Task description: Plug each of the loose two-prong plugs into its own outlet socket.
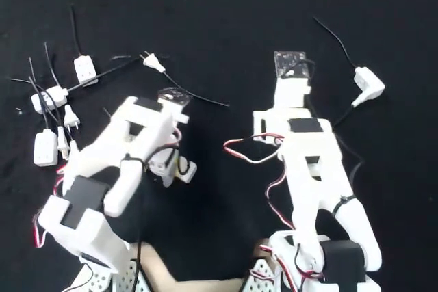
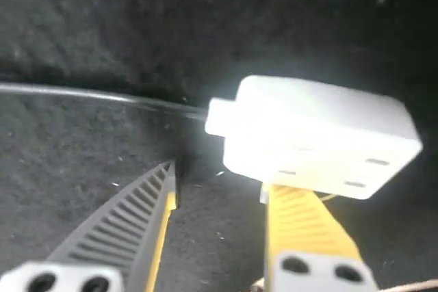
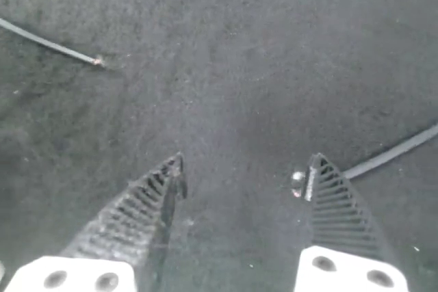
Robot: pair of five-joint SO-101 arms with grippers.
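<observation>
The white outlet block point(image 2: 321, 135) closest to the left arm lies on the black counter point(image 1: 226, 5), a little toward 7 o'clock from the centre. In the high view the arm hides most of it, and only one white corner point(image 1: 185, 170) comes out. In the left wrist view its long axis lies across the gripper's opening. The face with the small slots is turned toward the camera, and its thin cable point(image 2: 89, 95) leaves from one short end. The left gripper point(image 2: 219, 182) stands about half open. The block sits at the tip of the yellow finger point(image 2: 301, 230) and seems to touch it, and the grey finger point(image 2: 137, 217) is clear of it. The jaws hold nothing.

A loose two-prong plug point(image 1: 154, 63) lies toward 11 o'clock. Its prongs point to about 10 o'clock, and its cable trails off toward 4 o'clock. An angled plug point(image 1: 368, 84) lies at 2 o'clock. I cannot make out which way its prongs point.

At 9 o'clock three more outlet blocks point(image 1: 85, 68) lie in a group with small plugs point(image 1: 70, 120) between them. Their cables cross, so I cannot tell which belongs to which.

The right gripper point(image 3: 243, 169) is wide apart over bare counter, holding nothing, with a dark cable point(image 3: 390, 155) just beside one fingertip. From above, the right gripper point(image 1: 291, 66) is near 3 o'clock, and its fingers are hidden under the wrist.
</observation>
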